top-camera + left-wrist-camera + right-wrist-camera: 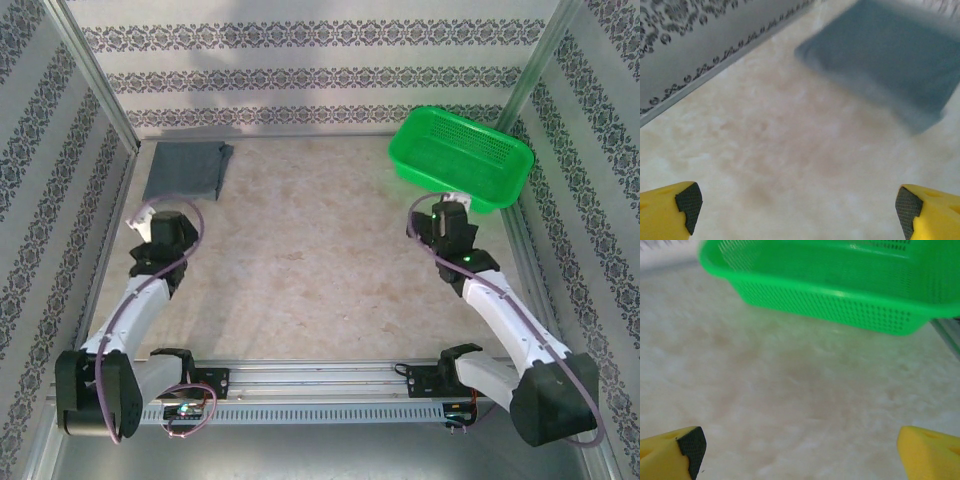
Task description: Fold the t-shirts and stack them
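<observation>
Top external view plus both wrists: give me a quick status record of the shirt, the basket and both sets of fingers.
shirt: dark slate-grey cloth t-shirt, folded into a rectangle, far-left corner
basket: bright green plastic mesh basket, far right, no cloth seen inside
left fingers: open, empty, short of the shirt
right fingers: open, empty, facing the basket
surface: beige marbled table, bare between the arms

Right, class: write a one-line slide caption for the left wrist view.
Open left gripper hovers over the table, facing a folded grey t-shirt.
</observation>
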Robot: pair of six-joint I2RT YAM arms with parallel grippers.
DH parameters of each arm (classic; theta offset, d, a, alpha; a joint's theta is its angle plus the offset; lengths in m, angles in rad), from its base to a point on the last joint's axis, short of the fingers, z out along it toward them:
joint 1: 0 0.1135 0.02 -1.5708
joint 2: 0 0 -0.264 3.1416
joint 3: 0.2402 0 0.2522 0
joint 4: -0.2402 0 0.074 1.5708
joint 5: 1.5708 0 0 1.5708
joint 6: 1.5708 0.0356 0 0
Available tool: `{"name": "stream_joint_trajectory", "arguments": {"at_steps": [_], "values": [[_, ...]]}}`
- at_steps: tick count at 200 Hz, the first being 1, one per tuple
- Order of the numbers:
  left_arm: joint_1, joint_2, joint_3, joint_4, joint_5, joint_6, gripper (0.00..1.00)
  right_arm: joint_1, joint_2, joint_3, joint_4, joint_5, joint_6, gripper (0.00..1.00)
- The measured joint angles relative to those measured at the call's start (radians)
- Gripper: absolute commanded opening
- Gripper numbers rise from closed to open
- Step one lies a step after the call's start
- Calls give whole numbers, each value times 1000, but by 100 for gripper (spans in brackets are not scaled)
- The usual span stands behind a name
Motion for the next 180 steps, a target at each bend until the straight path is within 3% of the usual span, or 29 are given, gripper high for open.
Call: {"name": "stream_joint_trajectory", "arguments": {"at_steps": [21, 45, 74, 101, 127, 149, 180], "values": [[0, 85, -87, 138, 32, 143, 100, -8, 78, -64, 117, 40, -90, 98], [7, 221, -103, 319, 84, 200, 100, -23, 169, -120, 291, 47, -170, 98], [29, 354, -109, 552, 160, 247, 100, -80, 297, -153, 506, -14, -222, 98], [47, 376, -147, 709, 235, 280, 100, -135, 370, -156, 654, -83, -258, 98], [19, 466, -306, 1092, 303, 342, 100, -185, 393, -230, 845, -169, -260, 98], [6, 502, -330, 1086, 310, 358, 100, -199, 440, -297, 978, -188, -259, 98], [6, 497, -210, 1075, 332, 383, 100, -199, 447, -303, 1034, -207, -260, 98]]}}
